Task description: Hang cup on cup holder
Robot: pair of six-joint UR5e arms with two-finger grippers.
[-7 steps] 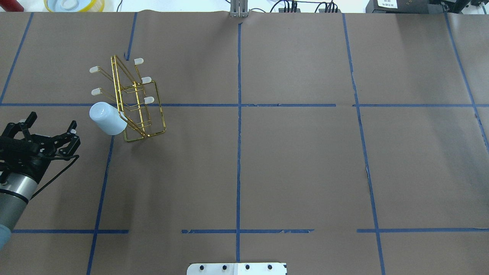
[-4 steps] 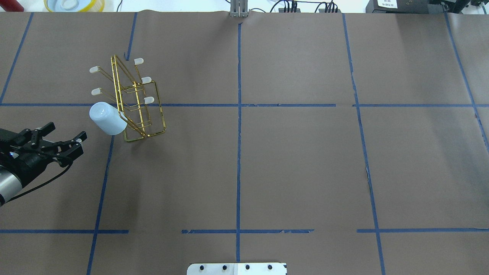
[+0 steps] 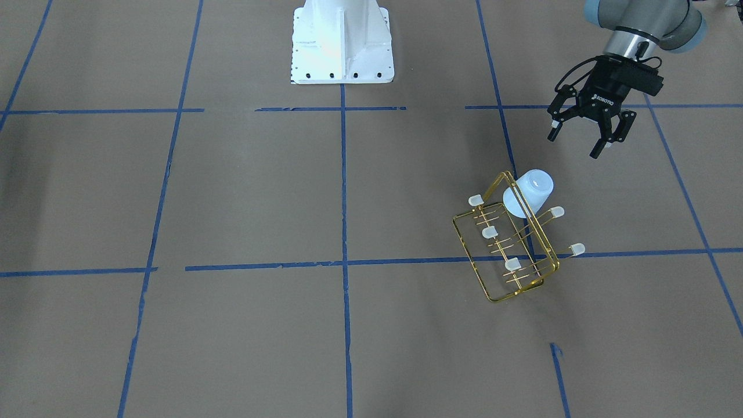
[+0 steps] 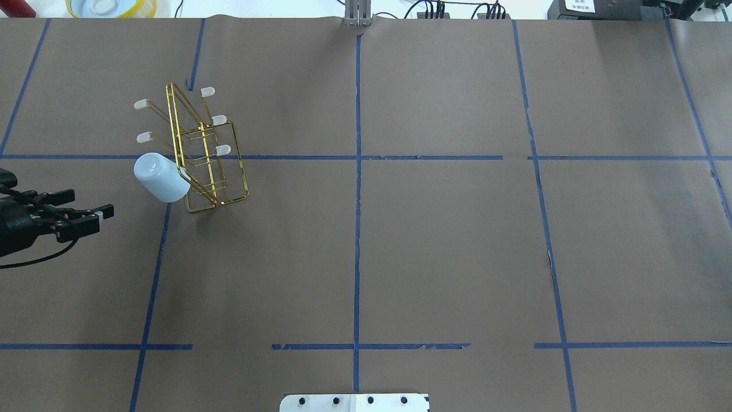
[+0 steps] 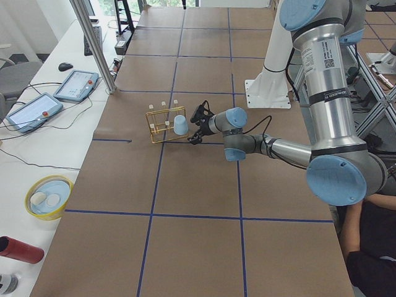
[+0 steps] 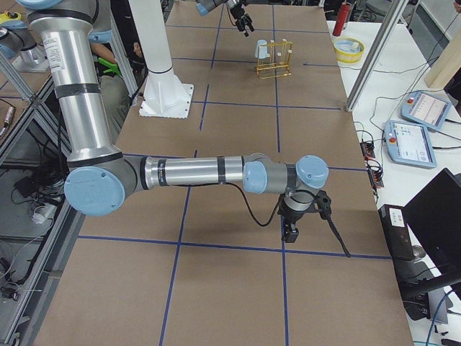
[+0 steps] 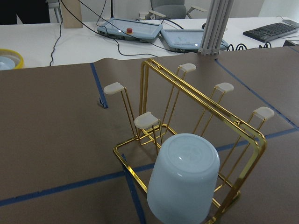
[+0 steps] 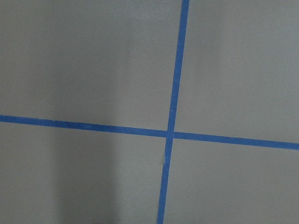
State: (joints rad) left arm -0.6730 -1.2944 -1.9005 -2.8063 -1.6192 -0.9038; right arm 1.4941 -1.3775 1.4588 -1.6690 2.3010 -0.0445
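The pale blue cup (image 4: 162, 178) hangs upside down on a prong at the near left end of the gold wire cup holder (image 4: 209, 154). It also shows in the front view (image 3: 529, 193) and fills the lower left wrist view (image 7: 184, 177), with the cup holder (image 7: 205, 100) behind it. My left gripper (image 4: 88, 206) is open and empty, apart from the cup, to its left and nearer to me; the front view (image 3: 573, 145) shows its spread fingers. My right gripper (image 6: 291, 232) shows only in the exterior right view, low over bare table; it is open.
Brown paper with blue tape lines covers the table (image 4: 434, 246). A yellow-rimmed bowl (image 4: 110, 7) and a red cylinder (image 4: 16, 7) lie beyond the far edge. The white robot base (image 3: 341, 40) stands at mid table. Tablets (image 5: 75, 83) lie on the side bench.
My left gripper has turned almost in place, staying open. The cup and cup holder have not moved.
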